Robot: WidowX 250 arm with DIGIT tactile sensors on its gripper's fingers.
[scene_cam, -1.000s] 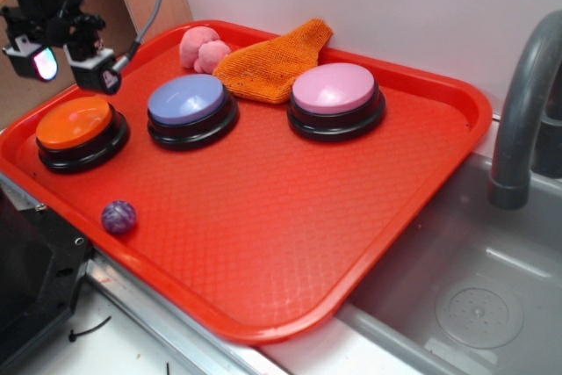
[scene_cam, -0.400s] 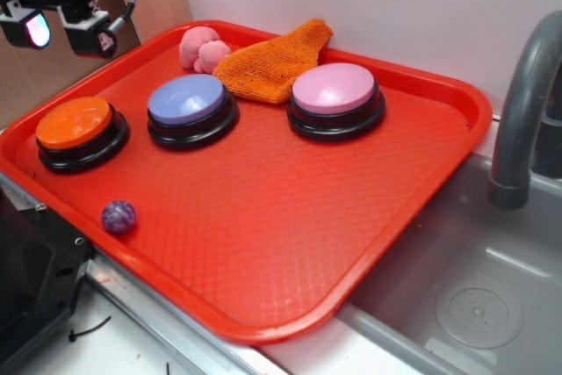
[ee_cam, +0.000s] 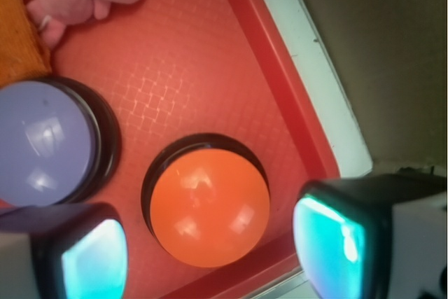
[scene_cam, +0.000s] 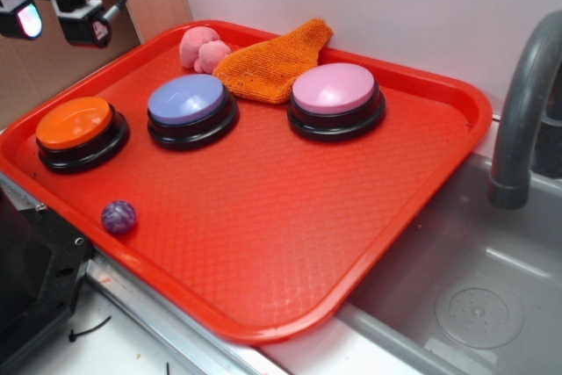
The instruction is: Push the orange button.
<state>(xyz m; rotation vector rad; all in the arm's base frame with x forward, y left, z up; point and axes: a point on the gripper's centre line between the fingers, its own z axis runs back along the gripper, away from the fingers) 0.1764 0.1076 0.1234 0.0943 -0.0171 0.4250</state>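
The tray (scene_cam: 421,208) serves as landmark. Near its front edge lies a small purple ball (scene_cam: 118,216), loose and well apart from the rest. Behind the ball, in the tray's left corner, sits the orange button (scene_cam: 75,122): a smooth domed orange top on a black round base, glossy enough in the wrist view (ee_cam: 209,208) to carry pale highlights. It stands flat and uncovered, so a press straight down on the dome should do.

Next along the tray comes the blue button (scene_cam: 186,99), just beside the orange one but not touching it, then the pink button (scene_cam: 334,88) further right, well apart. The three make a rough row, likely set out as look-alike choices. Against the tray's back rim an orange cloth (scene_cam: 277,61) lies crumpled, with a pink toy (scene_cam: 202,48) just beside it at the left.

The gripper (scene_cam: 54,19) hangs high above the tray's left rim, clear of everything, its two fingers (scene_cam: 86,24) spread apart and holding nothing. In the wrist view the orange button shows between the two fingertips, a little towards the left one, so the aim seems about right. By my reading the push is not yet made: the descent remains, and closing the fingers first might give a firmer tip for pressing.
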